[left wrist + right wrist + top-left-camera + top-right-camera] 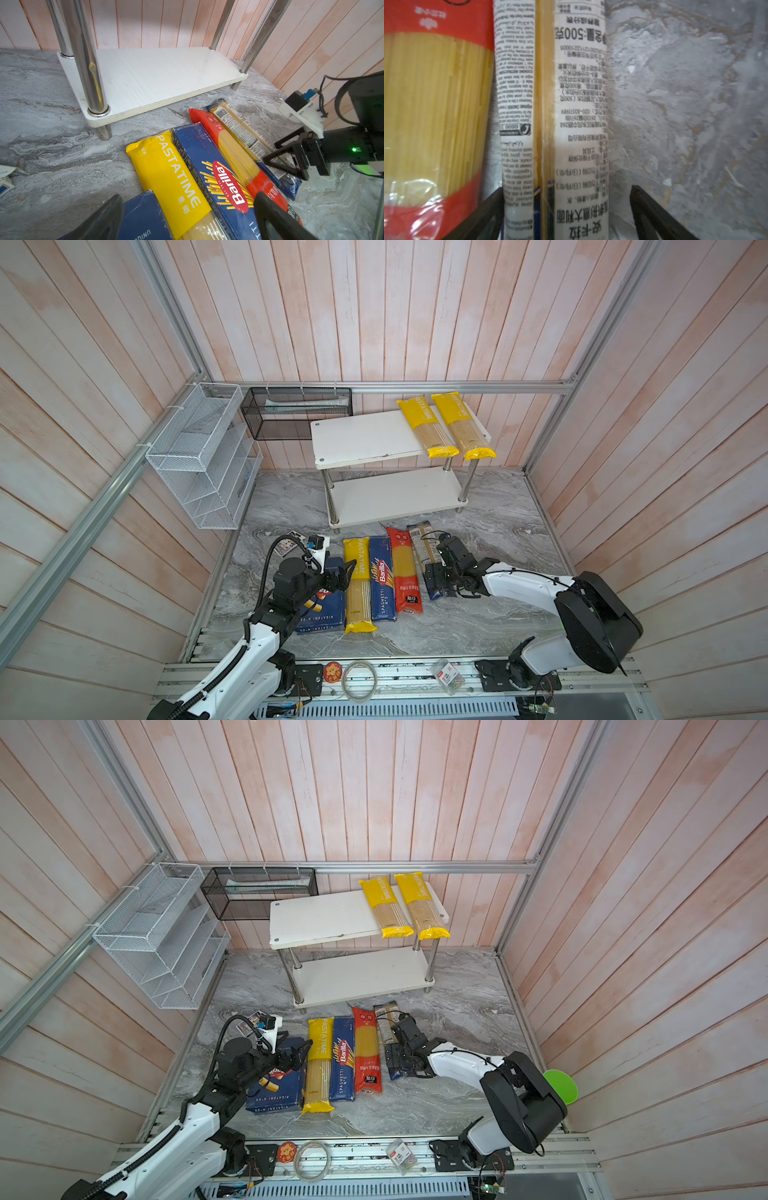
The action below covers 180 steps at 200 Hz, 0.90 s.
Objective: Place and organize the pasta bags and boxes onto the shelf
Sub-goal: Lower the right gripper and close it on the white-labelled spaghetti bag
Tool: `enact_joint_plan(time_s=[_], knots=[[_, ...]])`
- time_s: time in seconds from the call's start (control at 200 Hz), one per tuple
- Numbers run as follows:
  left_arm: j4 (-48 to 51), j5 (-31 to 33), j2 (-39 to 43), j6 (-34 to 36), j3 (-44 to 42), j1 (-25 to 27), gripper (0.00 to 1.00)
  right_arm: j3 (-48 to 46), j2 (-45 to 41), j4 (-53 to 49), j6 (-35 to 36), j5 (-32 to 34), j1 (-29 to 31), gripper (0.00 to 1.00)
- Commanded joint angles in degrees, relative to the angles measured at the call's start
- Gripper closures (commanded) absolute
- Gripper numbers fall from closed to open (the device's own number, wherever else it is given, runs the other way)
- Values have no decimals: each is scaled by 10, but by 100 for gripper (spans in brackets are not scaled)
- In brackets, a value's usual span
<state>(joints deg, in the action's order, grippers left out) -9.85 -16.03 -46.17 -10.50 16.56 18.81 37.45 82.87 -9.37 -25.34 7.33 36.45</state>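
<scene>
Five bags (pixel 358 585), two boxes (pixel 382 585) (one shelf (pixel 365 435))

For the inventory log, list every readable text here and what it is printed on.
"PASTATIME": yellow bag on the table, and two yellow bags on the shelf.
"Barilla", "SPAGHETTI N°5": narrow blue box.
"RIGATONI": wide blue box; its number is unclear.
"500", "020-83511989": white-label bag.
Red bag: print too blurred to read.
</scene>
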Motion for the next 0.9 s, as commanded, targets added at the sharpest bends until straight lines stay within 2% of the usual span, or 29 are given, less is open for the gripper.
enact_joint_plan(time_s=[0.0, 0.135, 0.34, 0.52, 0.895], knots=[[-1, 2, 5, 9, 13, 2, 0, -14, -36, -3, 16, -37, -5, 7], [-1, 3, 5, 8, 14, 2, 0, -9, -44, 11, 33, -37, -5, 7], [-2, 3, 7, 8, 13, 2, 0, 38, 30, -23, 67, -7, -5, 7], [0, 3, 9, 8, 12, 1, 0, 62, 59, -31, 74, 18, -7, 6], [-1, 3, 9, 8, 12, 2, 0, 73, 96, -11, 78, -29, -31, 6]])
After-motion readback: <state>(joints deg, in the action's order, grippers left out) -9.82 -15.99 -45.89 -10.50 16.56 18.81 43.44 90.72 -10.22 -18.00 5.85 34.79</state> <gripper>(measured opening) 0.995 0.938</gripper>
